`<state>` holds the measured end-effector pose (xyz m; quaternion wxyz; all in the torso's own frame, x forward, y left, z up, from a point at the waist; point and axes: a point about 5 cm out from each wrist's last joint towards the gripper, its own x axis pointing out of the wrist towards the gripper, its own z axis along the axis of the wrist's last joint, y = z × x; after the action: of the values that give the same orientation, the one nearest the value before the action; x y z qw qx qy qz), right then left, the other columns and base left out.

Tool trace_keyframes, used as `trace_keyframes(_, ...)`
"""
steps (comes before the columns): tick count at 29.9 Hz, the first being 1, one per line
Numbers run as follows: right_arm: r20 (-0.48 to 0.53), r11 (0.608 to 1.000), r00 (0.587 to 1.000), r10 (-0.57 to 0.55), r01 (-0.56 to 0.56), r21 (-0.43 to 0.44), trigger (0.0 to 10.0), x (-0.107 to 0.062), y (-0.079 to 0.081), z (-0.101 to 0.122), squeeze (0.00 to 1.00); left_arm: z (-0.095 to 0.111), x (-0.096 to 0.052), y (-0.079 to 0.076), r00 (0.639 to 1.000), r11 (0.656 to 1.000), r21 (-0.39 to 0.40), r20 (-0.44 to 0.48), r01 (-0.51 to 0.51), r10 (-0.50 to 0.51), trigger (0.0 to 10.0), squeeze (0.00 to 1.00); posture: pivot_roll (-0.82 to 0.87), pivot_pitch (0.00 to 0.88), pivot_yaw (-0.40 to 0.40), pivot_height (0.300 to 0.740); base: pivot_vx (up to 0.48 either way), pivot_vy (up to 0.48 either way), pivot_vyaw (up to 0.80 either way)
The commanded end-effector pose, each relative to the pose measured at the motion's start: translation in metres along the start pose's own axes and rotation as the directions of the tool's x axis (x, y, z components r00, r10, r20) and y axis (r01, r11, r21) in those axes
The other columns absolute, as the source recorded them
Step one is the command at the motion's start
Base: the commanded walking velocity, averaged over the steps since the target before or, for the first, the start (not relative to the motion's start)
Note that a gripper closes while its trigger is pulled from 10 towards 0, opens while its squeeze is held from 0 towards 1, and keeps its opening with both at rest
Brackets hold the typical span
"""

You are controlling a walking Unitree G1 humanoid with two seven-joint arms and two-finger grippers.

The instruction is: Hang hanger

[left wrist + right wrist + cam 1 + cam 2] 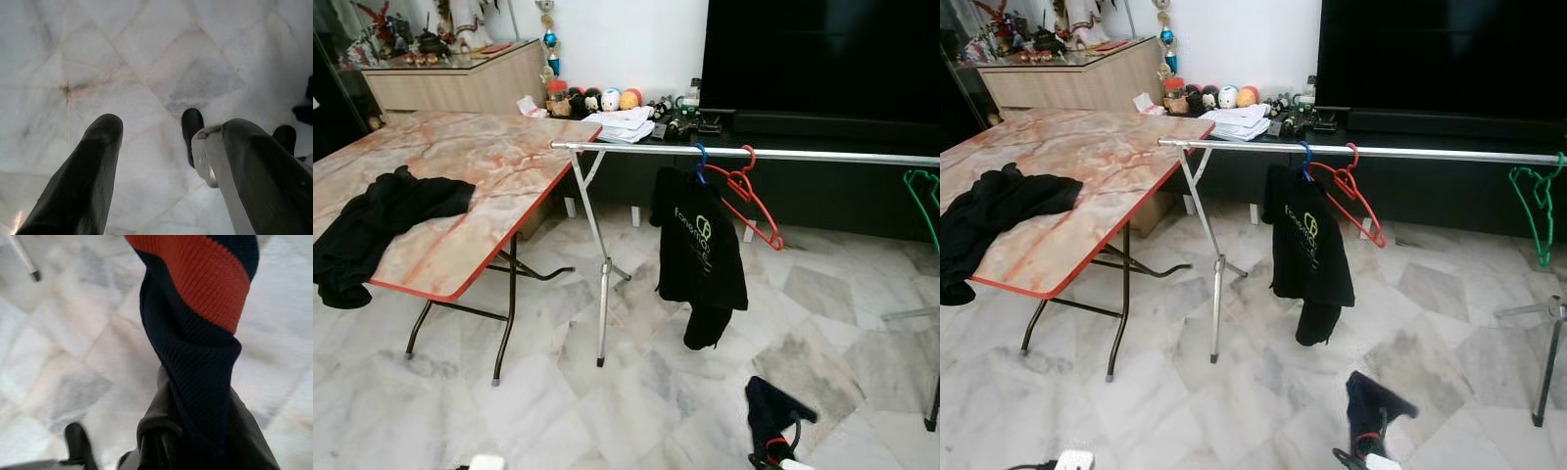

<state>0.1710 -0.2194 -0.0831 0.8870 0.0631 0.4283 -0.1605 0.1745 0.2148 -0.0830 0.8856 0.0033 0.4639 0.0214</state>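
Observation:
A silver clothes rail [754, 153] runs across the room ahead. On it hang a black printed shirt [698, 255] on a blue hanger [701, 162], an empty red hanger [749, 201] and, far right, a green hanger [925, 196]. Low at my right, my right gripper [195, 401] is shut on a navy garment with an orange stripe [195, 293], which sticks up above the floor [773, 411]. My left gripper [164, 127] hangs open over the marble floor with nothing between its fingers [93, 161].
A marble-topped folding table [489, 166] stands to the left with a black garment [382, 220] on it. Behind the rail are a dark TV [822, 54] and a low cabinet with clutter. The white top of my left gripper shows above the floor.

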Motion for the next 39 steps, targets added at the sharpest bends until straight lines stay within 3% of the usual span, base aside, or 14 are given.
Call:
trace_keyframes(1, 0.017, 0.997, 0.999, -0.036, 0.035, 0.074, 10.0, 0.000, -0.006, 0.003, 0.00, -0.005, -0.002, 0.007, 0.999, 1.000, 0.014, -0.025, -0.021, 0.022, 10.0, 0.00, -0.05, 0.000, 0.085, 0.740, 0.000, 0.000, 0.00)
trace_keyframes(6, 0.011, 0.993, 0.999, -0.047, 0.045, 0.111, 10.0, -0.001, -0.006, 0.000, 0.00, -0.007, -0.002, 0.006, 0.999, 1.000, 0.000, -0.034, -0.019, 0.019, 10.0, 0.00, -0.05, 0.000, 0.085, 0.740, 0.000, 0.242, 0.00)
trace_keyframes(9, 0.000, 0.998, 1.000, -0.023, 0.023, 0.066, 10.0, -0.001, -0.003, -0.004, 0.00, 0.000, 0.000, 0.006, 0.999, 1.000, -0.002, -0.023, -0.022, 0.022, 10.0, 0.00, -0.05, 0.011, 0.080, 0.740, 0.000, 0.411, 0.00)
trace_keyframes(18, 0.018, 0.992, 0.999, -0.048, 0.046, 0.117, 10.0, -0.001, -0.005, -0.002, 0.00, 0.013, 0.003, 0.000, 1.000, 1.000, -0.007, -0.010, -0.024, 0.024, 10.0, 0.00, -0.04, 0.031, 0.076, 0.740, 0.000, 0.405, 0.00)
trace_keyframes(26, 0.020, 0.991, 0.998, -0.061, 0.058, 0.122, 10.0, -0.001, -0.007, 0.000, 0.00, 0.011, 0.005, -0.018, 1.000, 1.000, -0.005, -0.014, -0.012, 0.012, 10.0, 0.00, -0.04, 0.033, 0.074, 0.740, 0.000, 0.295, 0.00)
trace_keyframes(34, 0.012, 0.989, 0.997, -0.076, 0.074, 0.130, 10.0, -0.001, -0.010, -0.001, 0.00, 0.014, 0.007, -0.038, 1.000, 1.000, 0.003, -0.009, 0.009, -0.009, 10.0, 0.00, -0.04, 0.027, 0.075, 0.740, 0.000, 0.000, -0.80)
trace_keyframes(36, 0.022, 0.990, 0.997, -0.075, 0.072, 0.121, 10.0, -0.001, -0.010, 0.000, 0.00, 0.015, 0.008, -0.050, 1.000, 1.000, 0.013, -0.009, 0.026, -0.026, 10.0, 0.00, -0.04, 0.025, 0.079, 0.740, 0.000, 0.000, -0.80)
trace_keyframes(39, 0.032, 0.990, 0.997, -0.071, 0.066, 0.124, 10.0, -0.001, -0.009, 0.001, 0.00, 0.015, 0.008, -0.048, 1.000, 1.000, 0.007, -0.007, 0.025, -0.025, 10.0, 0.00, -0.04, 0.023, 0.079, 0.740, 0.000, 0.000, -0.27)
